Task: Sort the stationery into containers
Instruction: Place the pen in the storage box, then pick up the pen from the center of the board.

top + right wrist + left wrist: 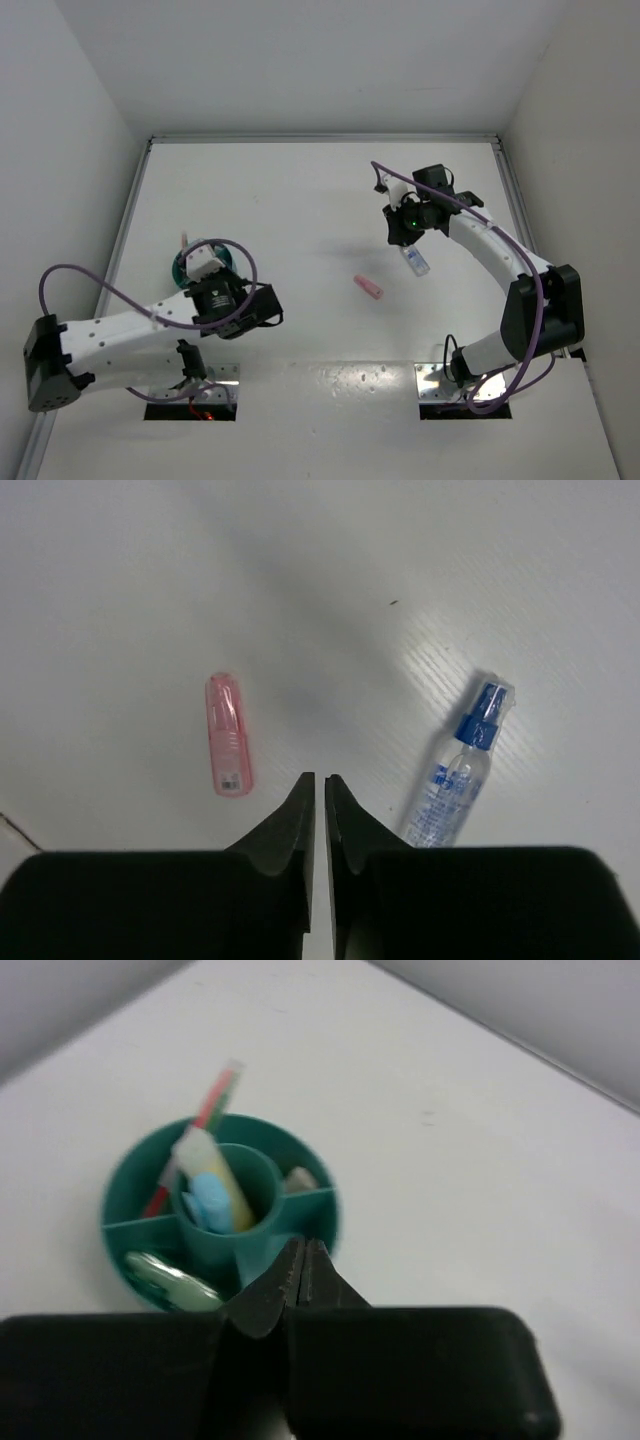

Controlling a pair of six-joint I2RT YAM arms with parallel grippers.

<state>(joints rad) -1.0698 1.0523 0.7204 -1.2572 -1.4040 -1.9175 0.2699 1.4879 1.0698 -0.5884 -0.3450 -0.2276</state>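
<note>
Both pressed together and empty: left fingers [280, 1295] before the cup [318, 1222], right fingers [295, 820] between pink marker [228, 736] and bottle [460, 775].

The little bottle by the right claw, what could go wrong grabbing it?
The bottle is round and lies flat, so it might roll away when nudged. The right claw is closed and beside it, not over it, so it may bump it. The left claw hangs close to the cup and could knock the pen sticking out.

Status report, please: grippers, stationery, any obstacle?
Left gripper shut, empty, by teal cup. Right gripper nearly shut, empty. Pink marker, bottle unsorted. Nothing in the way.
</note>
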